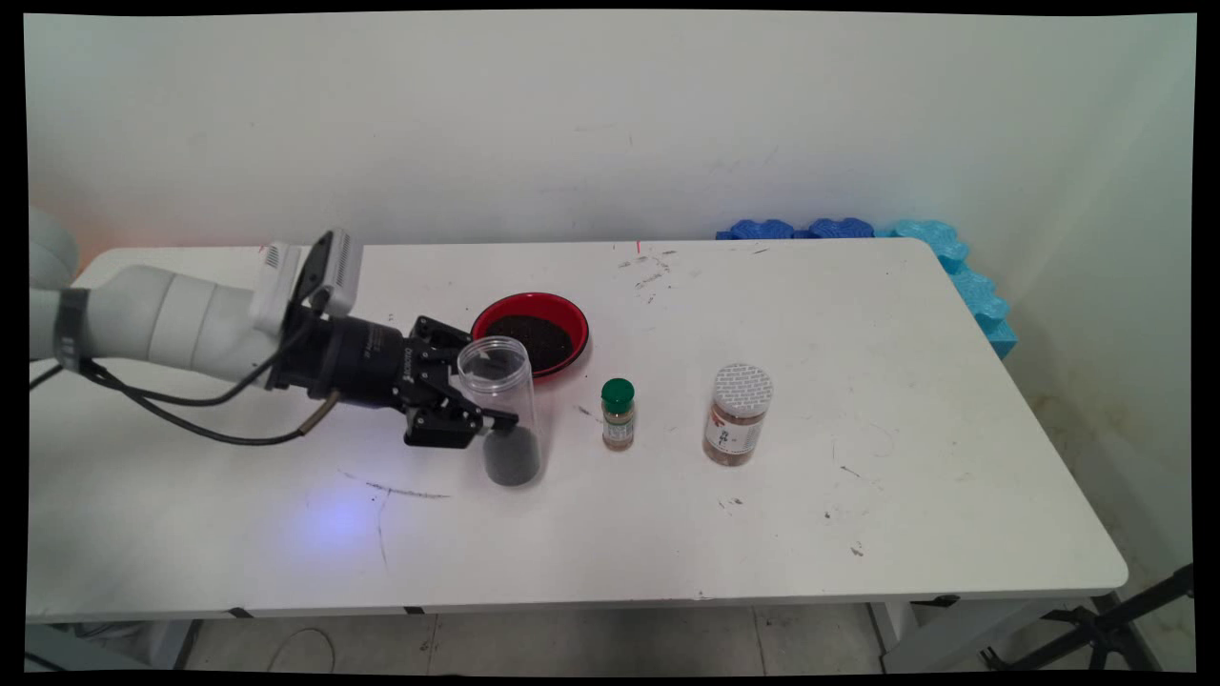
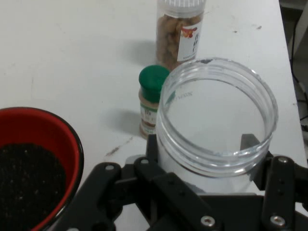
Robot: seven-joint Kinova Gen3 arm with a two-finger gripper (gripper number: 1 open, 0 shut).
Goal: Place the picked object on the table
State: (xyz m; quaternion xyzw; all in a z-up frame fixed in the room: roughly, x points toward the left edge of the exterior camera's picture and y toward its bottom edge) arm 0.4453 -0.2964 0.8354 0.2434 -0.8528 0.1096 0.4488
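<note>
The gripper [image 1: 481,419] reaches in sideways from the left, low over the table [image 1: 858,514], and it has the clear jar [image 1: 503,410] between its 2 fingers. The jaws are partly closed, pressed on the jar's wall from either side about mid-height; in the hand view the jar [image 2: 216,125] sits right between the black linkage arms, its open mouth facing up toward the camera. The jar stands upright, long axis vertical, with a dark fill in its bottom part and the upper part empty. Whether its base rests on the table or hangs just above it, I can't tell.

Taking the jar as the landmark: the red bowl [image 1: 531,333] of dark grains lies just behind it, rim near the jar's mouth. To the jar's right, near, stands a small green-capped bottle [image 1: 618,414], and beyond that, farther right, a bigger spice jar [image 1: 739,415] with a white lid. Blue foam [image 1: 858,231] lies well off, at the table's far right edge.
</note>
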